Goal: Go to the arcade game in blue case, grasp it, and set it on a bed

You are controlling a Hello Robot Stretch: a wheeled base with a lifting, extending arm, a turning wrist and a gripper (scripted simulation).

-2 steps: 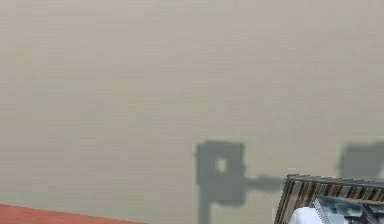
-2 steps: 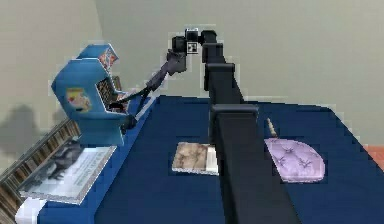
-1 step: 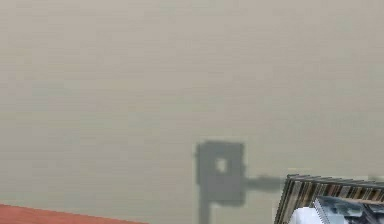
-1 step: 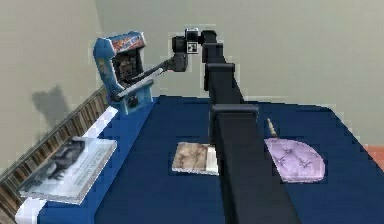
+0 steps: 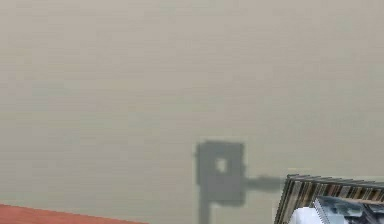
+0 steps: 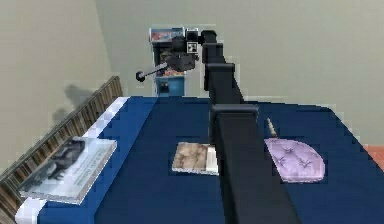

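Forward view: plain beige-grey wall [image 5: 190, 70] across most of the frame, with a dark shadow on it. Narrow strip of red-brown floor [image 5: 50, 214] along the bottom left. Striped edge of a bed [image 5: 300, 192] comes in at the bottom right corner.

Arm side view: two walls meet in an upright corner at upper left. Side wall [image 6: 45, 50] is pale beige; far wall [image 6: 300, 50] is a duller grey-green. The bed spans the lower part, with a dark blue cover [image 6: 160, 125]. White sheet band [image 6: 105, 115] runs along the bed's left edge. Striped headboard [image 6: 60, 130] stands just beyond it, against the side wall. Small patch of salmon floor [image 6: 374, 152] past the bed's right edge. Light directional, casting a distinct shadow on the wall.
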